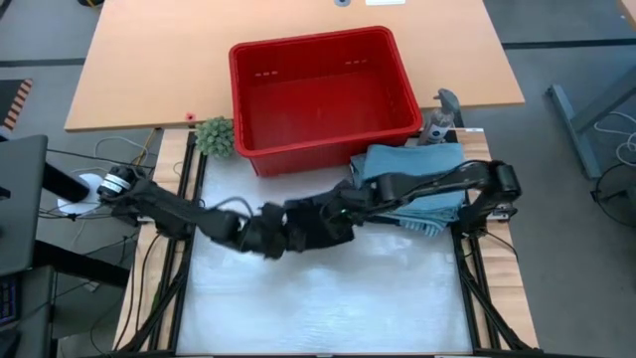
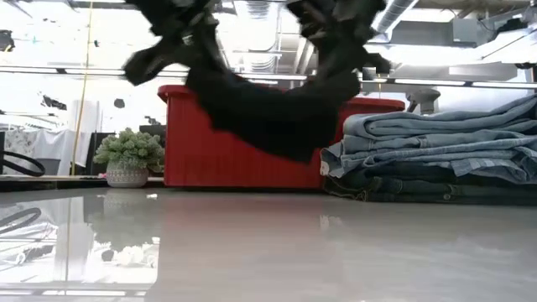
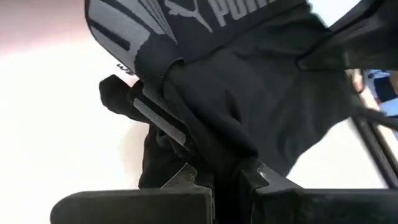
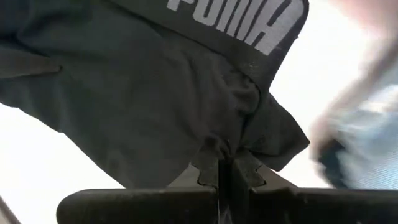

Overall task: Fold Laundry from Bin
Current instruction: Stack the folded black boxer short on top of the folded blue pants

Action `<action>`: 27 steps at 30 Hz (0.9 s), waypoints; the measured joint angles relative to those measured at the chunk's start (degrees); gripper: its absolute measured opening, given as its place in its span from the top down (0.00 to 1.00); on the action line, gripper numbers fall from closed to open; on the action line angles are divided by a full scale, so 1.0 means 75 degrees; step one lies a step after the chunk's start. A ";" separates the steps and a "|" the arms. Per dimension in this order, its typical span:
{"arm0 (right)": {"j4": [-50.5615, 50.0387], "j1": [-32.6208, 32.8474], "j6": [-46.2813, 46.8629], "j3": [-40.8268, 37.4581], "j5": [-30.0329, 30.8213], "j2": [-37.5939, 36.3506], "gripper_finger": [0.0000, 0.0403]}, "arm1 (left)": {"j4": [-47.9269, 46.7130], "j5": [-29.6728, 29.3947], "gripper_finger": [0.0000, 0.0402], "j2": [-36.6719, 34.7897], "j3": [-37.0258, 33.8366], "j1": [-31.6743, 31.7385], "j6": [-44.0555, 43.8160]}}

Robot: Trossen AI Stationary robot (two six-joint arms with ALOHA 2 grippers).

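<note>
Low view shows you the black garment (image 2: 281,113) slung between both grippers, clear of the glossy white tabletop (image 2: 268,252) so it can spread for folding. Left gripper (image 3: 221,177) and right gripper (image 4: 225,171) each have fingers clamped on limp matte knit. Stiffer folded denim (image 1: 417,184) is stacked beside the empty red bin (image 1: 323,94).
</note>
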 joint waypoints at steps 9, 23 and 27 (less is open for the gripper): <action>-0.1631 -0.0189 0.0409 0.0000 0.1135 -0.1260 0.93 | 0.0476 0.0650 1.00 0.0003 0.1542 0.1709 0.2965; -0.3309 -0.1056 0.0489 0.0006 0.2061 -0.2270 0.93 | 0.2818 0.2696 1.00 0.1673 0.2580 0.3011 0.3485; -0.3923 -0.1341 0.0414 0.0006 0.2223 -0.2534 0.93 | 0.2688 0.3470 1.00 0.2783 0.4229 0.3168 0.3994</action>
